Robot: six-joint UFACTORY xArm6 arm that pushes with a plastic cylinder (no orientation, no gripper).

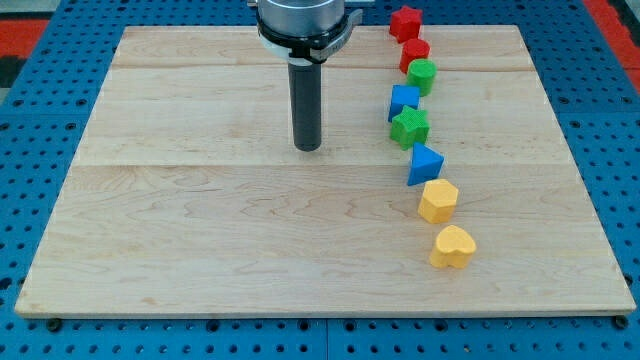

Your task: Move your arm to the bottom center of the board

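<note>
Tip (308,148) of dark rod resting on pale wooden board (200,250), gripping nothing, standing well left of green star block (410,127).

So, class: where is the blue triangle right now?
The blue triangle sits right of centre in the camera view, in the line of blocks, just below the green star and above the yellow hexagon.

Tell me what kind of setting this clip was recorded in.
Probably a robotics lab bench for tabletop pushing trials. A pale wooden board lies on a blue perforated base; small red, green, blue and yellow blocks line its right side, such as the yellow heart-shaped block; my tip rests left of them.
</note>
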